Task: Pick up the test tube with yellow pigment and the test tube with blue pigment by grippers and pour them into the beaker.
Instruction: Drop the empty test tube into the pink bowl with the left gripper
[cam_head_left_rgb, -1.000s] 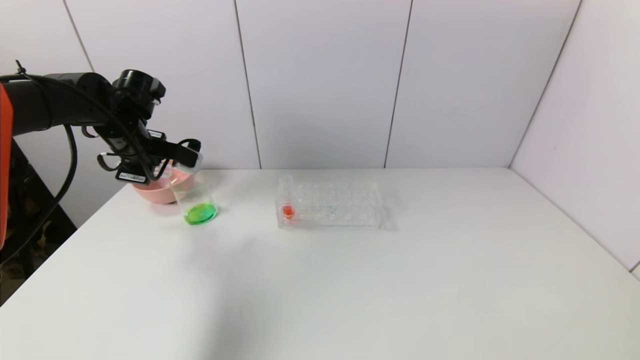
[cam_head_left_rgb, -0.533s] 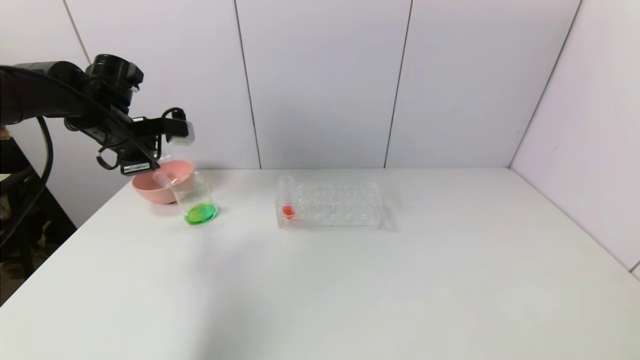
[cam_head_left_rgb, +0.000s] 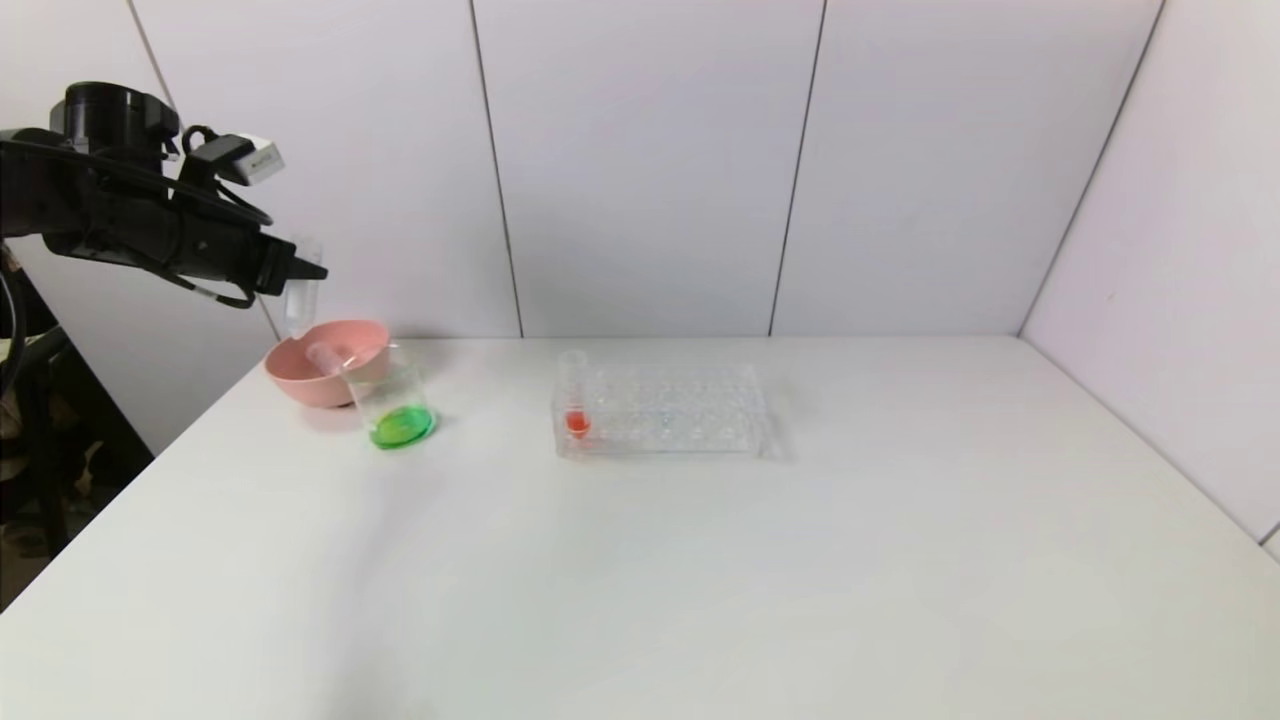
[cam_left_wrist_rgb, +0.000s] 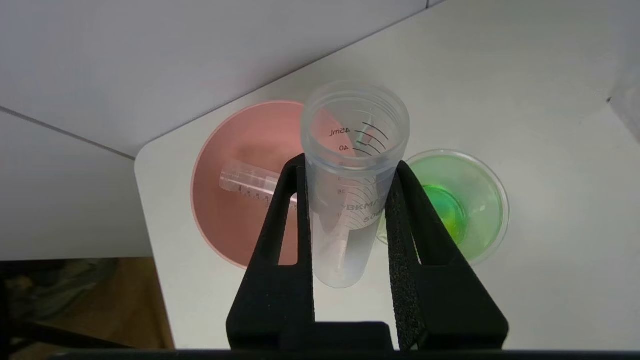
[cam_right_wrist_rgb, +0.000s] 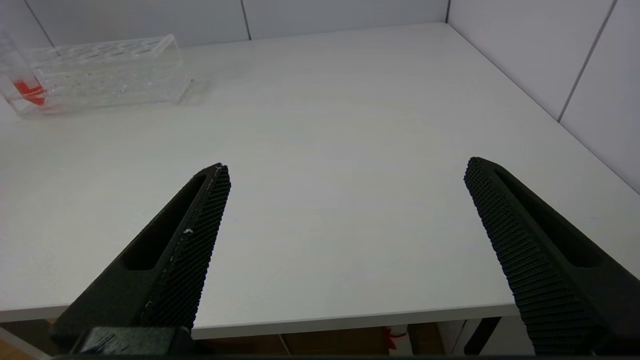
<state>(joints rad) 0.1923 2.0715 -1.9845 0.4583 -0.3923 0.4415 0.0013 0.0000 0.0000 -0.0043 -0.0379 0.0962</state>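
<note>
1. Above the pink bowl (cam_head_left_rgb: 325, 372) at the table's far left corner, the left gripper (cam_head_left_rgb: 300, 272) holds an upright clear tube (cam_left_wrist_rgb: 350, 190) that looks drained — whether it was the yellow one or the blue one cannot be told now
2. Green liquid sits in the beaker (cam_head_left_rgb: 395, 405) just beside the bowl, so both pigments appear already poured and mixed; a second empty tube (cam_left_wrist_rgb: 247, 181) lies inside the bowl
3. What seems left is dropping the held tube into the bowl — the red-liquid tube (cam_head_left_rgb: 574, 395) stands untouched in the clear rack (cam_head_left_rgb: 665, 410)
4. Left jaws are clamped on the tube's sides, both pads touching its wall
5. Right gripper (cam_right_wrist_rgb: 345, 210) hangs over the table's near edge, jaws spread wide and holding nothing
</note>
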